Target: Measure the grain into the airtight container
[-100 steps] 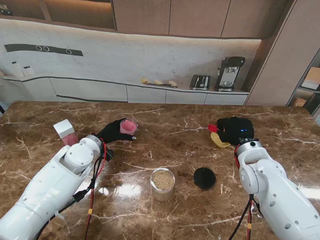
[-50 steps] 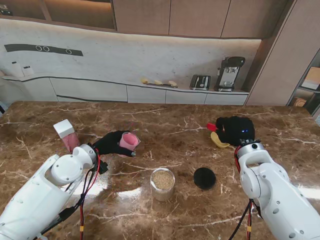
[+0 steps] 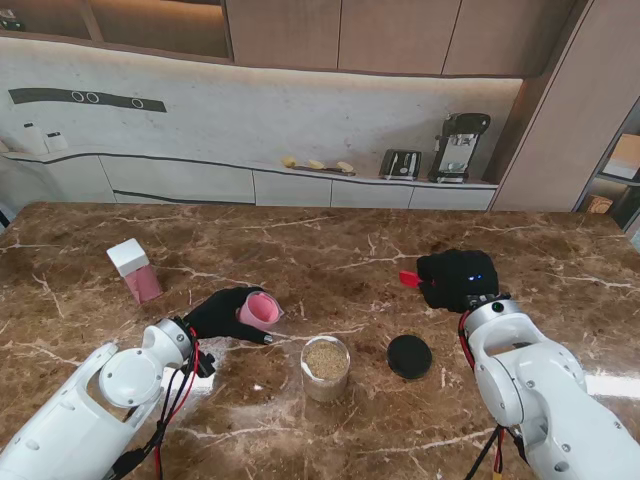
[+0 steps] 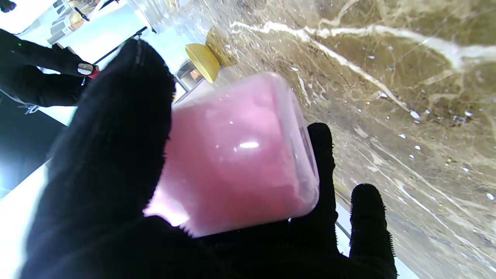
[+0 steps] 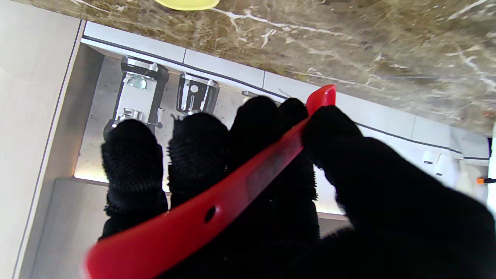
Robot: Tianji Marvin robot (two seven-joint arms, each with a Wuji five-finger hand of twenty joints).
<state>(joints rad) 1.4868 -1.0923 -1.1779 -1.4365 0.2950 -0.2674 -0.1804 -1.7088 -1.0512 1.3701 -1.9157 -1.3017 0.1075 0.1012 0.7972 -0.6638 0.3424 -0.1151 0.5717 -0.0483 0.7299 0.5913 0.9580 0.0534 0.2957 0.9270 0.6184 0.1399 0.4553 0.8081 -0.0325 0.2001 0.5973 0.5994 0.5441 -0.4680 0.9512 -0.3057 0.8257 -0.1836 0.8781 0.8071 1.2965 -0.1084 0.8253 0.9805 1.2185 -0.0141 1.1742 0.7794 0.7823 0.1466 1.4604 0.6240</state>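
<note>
The clear airtight container (image 3: 325, 367) stands open near the middle of the table with tan grain in its bottom. Its black round lid (image 3: 409, 356) lies flat just to its right. My left hand (image 3: 225, 312) is shut on a pink measuring cup (image 3: 260, 311), tilted with its mouth toward the container, a little left of and farther from me than it. In the left wrist view the pink cup (image 4: 236, 155) fills the grasp of the left hand (image 4: 108, 162). My right hand (image 3: 455, 278) is shut on a flat red tool (image 3: 410, 279); the red tool (image 5: 232, 193) crosses the fingers (image 5: 197, 147).
A pink box with a white cap (image 3: 133, 270) stands at the far left of the table. A yellow bowl (image 5: 186, 4) lies on the marble beyond my right hand; the same yellow bowl (image 4: 201, 62) shows in the left wrist view. Appliances (image 3: 458, 146) sit on the back counter.
My left hand has carried the pink cup nearer to me, closer to the container. My right hand has drawn leftward with the red tool, and now hides the yellow bowl.
</note>
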